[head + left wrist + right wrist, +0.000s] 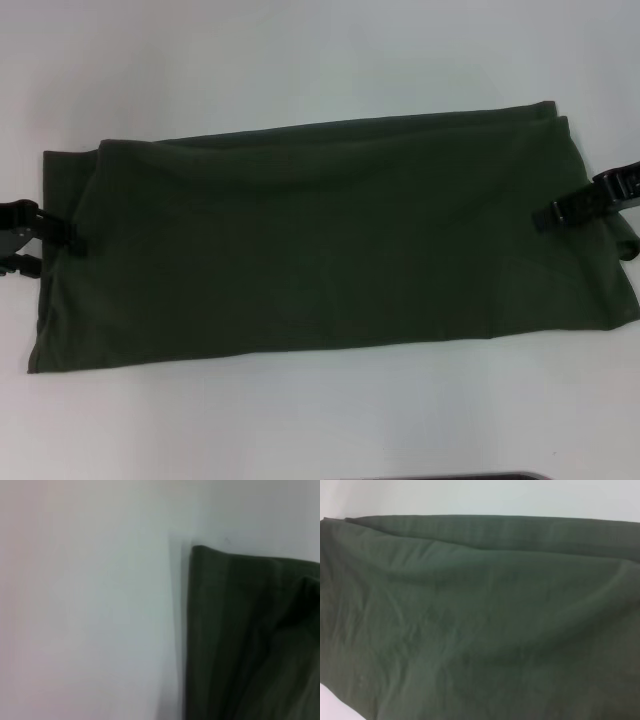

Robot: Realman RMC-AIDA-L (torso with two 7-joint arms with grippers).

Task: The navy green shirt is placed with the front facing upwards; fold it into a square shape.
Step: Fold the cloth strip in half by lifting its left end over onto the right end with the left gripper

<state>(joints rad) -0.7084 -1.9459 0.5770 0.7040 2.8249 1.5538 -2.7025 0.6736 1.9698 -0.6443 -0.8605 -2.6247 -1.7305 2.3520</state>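
Observation:
The navy green shirt (320, 240) lies on the white table as a long band folded lengthwise, with its plain green side up and no lettering showing. My left gripper (52, 238) sits low at the band's left end, touching its edge. At the right end, my right gripper (565, 211) rests over the edge of the cloth. The left wrist view shows a folded corner of the shirt (250, 640) beside bare table. Wrinkled green cloth of the shirt (480, 620) fills the right wrist view.
The white table (300, 60) surrounds the shirt, with bare surface behind and in front of it. A dark thing (480, 477) peeks in at the near edge of the head view.

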